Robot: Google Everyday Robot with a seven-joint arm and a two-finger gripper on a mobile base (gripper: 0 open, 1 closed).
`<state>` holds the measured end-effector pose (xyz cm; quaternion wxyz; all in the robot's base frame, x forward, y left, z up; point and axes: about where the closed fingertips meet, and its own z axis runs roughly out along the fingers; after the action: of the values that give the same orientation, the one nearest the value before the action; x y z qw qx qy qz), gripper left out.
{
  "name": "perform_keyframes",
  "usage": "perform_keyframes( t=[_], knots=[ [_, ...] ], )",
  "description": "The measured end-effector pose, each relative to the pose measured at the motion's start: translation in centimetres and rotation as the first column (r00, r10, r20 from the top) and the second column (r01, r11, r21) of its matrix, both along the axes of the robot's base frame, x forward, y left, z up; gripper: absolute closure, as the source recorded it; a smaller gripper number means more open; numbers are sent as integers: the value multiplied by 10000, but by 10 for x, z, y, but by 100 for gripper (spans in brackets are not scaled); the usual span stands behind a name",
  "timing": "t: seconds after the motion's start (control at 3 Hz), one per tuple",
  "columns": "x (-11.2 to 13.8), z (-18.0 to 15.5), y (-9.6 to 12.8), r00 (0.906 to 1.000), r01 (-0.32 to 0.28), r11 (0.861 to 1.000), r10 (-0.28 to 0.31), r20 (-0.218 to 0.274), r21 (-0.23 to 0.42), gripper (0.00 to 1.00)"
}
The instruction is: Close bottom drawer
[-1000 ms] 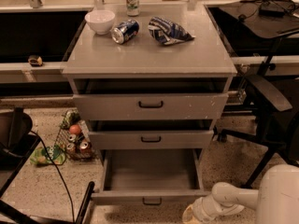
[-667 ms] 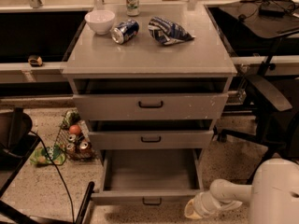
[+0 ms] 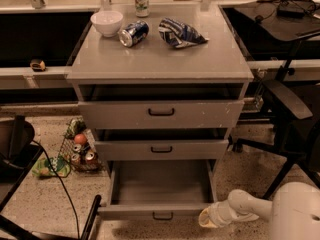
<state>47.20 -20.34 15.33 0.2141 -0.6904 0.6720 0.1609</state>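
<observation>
The bottom drawer (image 3: 160,189) stands pulled far out — the tool (image 3: 209,218) sits just beside its front panel's right end, grip state impossible to tell.

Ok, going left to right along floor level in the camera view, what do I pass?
Wire basket of cans → bottom drawer, pulled out → gripper, low beside the drawer's right front corner.

No legible text, even on tipped can (image 3: 133,33), bag (image 3: 180,33); tool (image 3: 207,218) beside bottom drawer (image 3: 160,212) right front corner
</observation>
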Motion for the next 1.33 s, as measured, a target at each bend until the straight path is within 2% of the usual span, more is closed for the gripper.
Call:
perform_keyframes(
  t=[0.33,0.67,1.33],
  knots=[
    [6,2,0,9996,-58,9999,55,283,108,82],
    [22,8,2,9940,-166,9992,125,1087,361,58],
    [23,9,5,9928,-260,9989,211,1183,402,13]
  ],
)
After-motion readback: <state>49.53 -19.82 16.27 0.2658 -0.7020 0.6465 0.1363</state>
